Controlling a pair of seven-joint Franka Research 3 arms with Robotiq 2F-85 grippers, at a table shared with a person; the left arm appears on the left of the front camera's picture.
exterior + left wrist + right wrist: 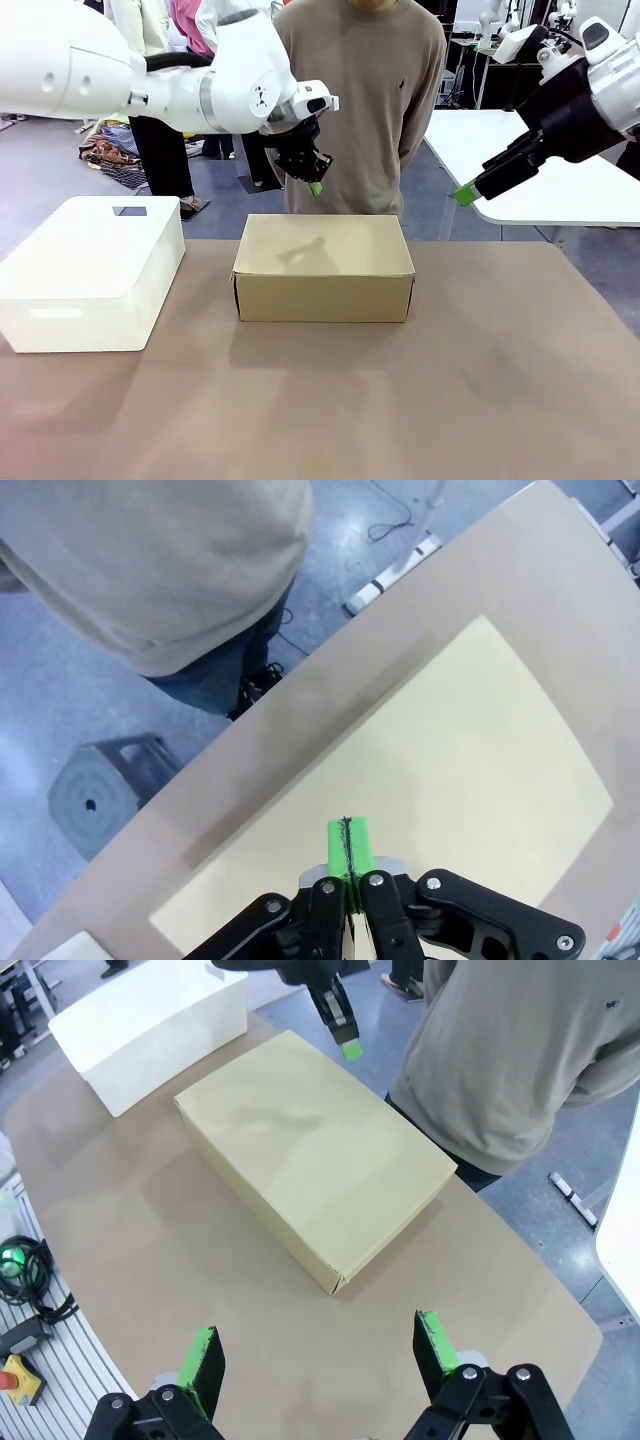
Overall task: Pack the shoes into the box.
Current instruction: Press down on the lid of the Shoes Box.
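Looking across the counter [500, 400], you see the box [323, 266] closed at its middle. Your left gripper [315, 187] hangs clenched and empty above the box's far edge; your right gripper [318, 1352] is spread wide, empty.

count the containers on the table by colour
brown cardboard box, lid closed: 1
white bin: 1
total: 2

No readable text, label or number anywhere.
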